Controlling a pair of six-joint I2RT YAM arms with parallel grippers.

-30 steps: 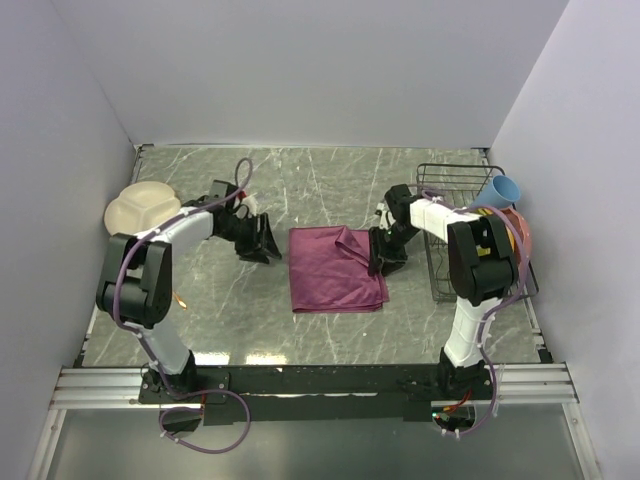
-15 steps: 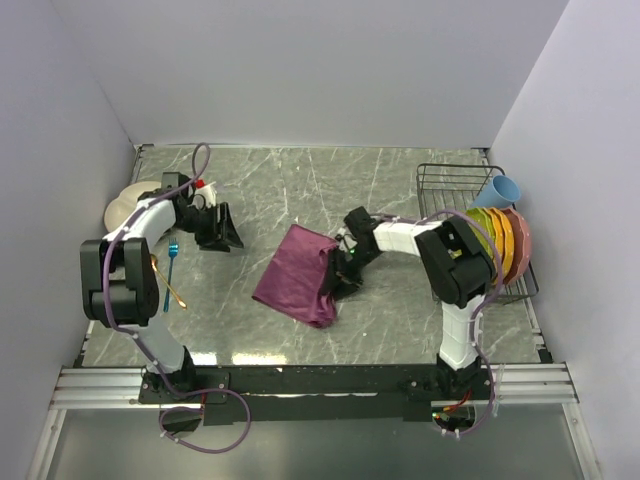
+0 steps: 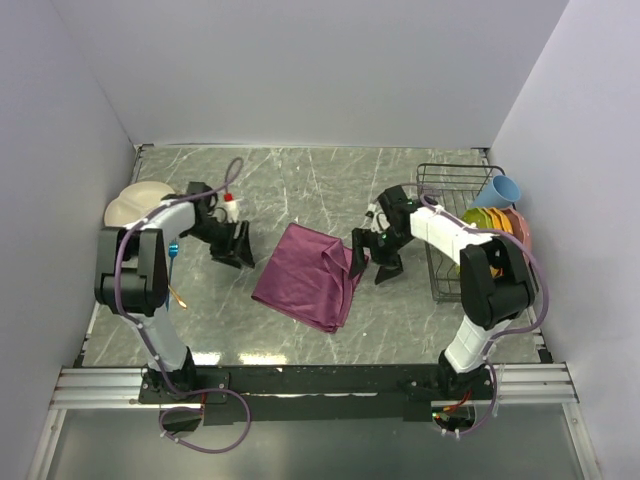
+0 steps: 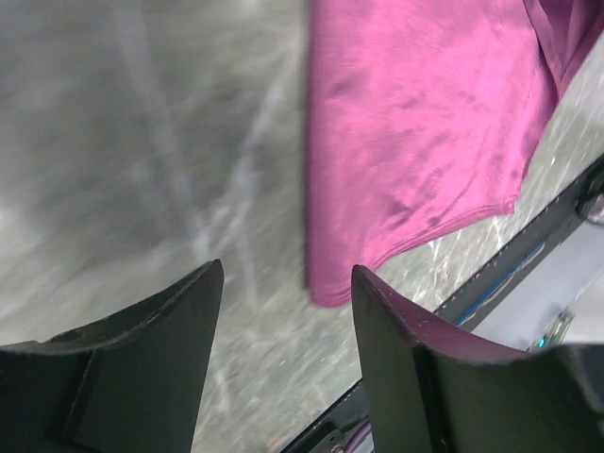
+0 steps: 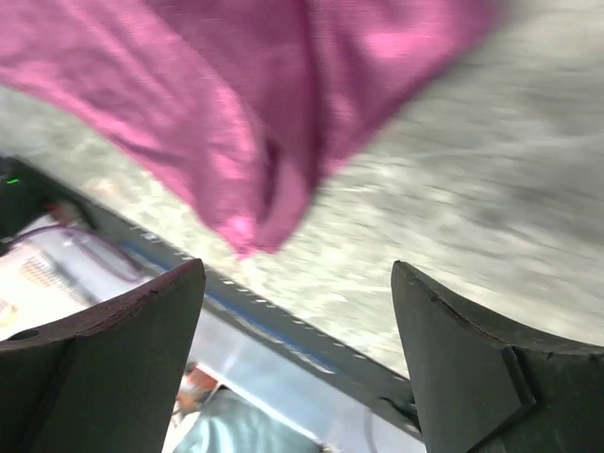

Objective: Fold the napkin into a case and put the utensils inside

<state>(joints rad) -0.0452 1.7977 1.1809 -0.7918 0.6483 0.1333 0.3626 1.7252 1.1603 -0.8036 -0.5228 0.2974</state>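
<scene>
Jaws stand apart and empty on the left gripper (image 3: 240,250) and right gripper (image 3: 372,265), flanking the napkin (image 3: 305,275). It lies loosely folded, askew on the bench (image 3: 330,190); I judge the case unfinished, with fork (image 3: 172,249) and spoon (image 3: 178,294) lying well left of the napkin.

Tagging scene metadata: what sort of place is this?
Probably a lab robot cell staged as a kitchen: plain white walls around a marble-look table, a dish rack with plates, and a napkin.
</scene>
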